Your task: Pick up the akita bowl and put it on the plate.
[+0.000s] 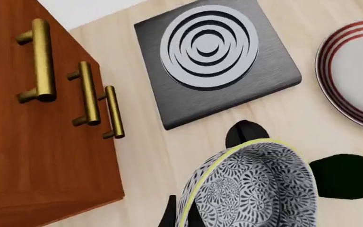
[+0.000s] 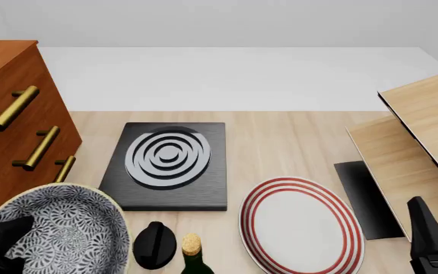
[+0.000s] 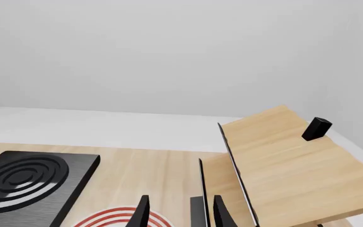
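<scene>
1. Left gripper point(image 2: 2, 242) clamped on the akita bowl point(image 2: 55, 228), one dark finger inside the wall and one outside, at the near-left corner of the front view.
2. Right gripper point(image 3: 180, 213) parted, fingers apart with nothing between them, low at the near-right edge of the front view, right of the plate point(image 2: 301, 225).
3. Akita bowl: round and deep, covered inside and out in a dense black-and-white floral and fan pattern, edged with a thin pale yellowish rim; tilted, held in front of the black square slab point(image 2: 167, 165) and well left of the plate, not on it.
4. Plate: large, flat, round and white, ringed near its rim by several concentric red bands; lying on the wooden table point(image 2: 280, 142), just right of the slab's near corner.
5. Slab: dark brushed surface with grey concentric rings.
6. Left of the slab: a reddish wooden drawer unit point(image 2: 9, 125) with three brass bar handles.
7. Just in front of the slab: a black knob-like object point(image 2: 154, 244) and a dark bottle with a cork stopper point(image 2: 193, 251).
8. Right of the plate: pale wooden boards point(image 2: 417, 148) leaning at an angle.
9. No brand, label or readable writing anywhere.
</scene>
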`<state>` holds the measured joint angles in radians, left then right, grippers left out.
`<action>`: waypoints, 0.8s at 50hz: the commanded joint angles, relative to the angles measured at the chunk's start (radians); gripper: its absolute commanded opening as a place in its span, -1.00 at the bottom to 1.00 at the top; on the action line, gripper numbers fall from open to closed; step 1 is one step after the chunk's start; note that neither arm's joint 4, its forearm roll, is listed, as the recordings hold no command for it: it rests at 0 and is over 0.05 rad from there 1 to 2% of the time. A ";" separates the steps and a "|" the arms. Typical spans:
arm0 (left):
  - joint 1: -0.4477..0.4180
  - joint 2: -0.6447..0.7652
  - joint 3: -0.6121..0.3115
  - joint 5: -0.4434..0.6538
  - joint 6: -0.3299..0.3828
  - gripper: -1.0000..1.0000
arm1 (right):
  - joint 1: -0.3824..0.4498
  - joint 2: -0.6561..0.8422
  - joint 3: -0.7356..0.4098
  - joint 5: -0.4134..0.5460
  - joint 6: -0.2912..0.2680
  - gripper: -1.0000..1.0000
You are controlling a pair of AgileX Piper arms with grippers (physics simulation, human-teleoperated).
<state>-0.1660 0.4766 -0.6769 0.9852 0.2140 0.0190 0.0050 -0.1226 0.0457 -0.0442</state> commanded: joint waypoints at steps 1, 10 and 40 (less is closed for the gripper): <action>0.030 0.006 -0.106 -0.006 0.030 -1.00 | 0.001 -0.002 -0.006 0.006 -0.004 1.00; 0.030 0.006 -0.106 -0.006 0.030 -1.00 | 0.001 -0.002 -0.006 0.006 -0.004 1.00; -0.043 0.116 -0.214 -0.071 0.104 -1.00 | 0.088 0.209 -0.082 -0.119 -0.008 1.00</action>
<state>-0.1458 0.5396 -0.9296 0.9398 0.3042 0.0637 0.1110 -0.1698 -0.0065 -0.0576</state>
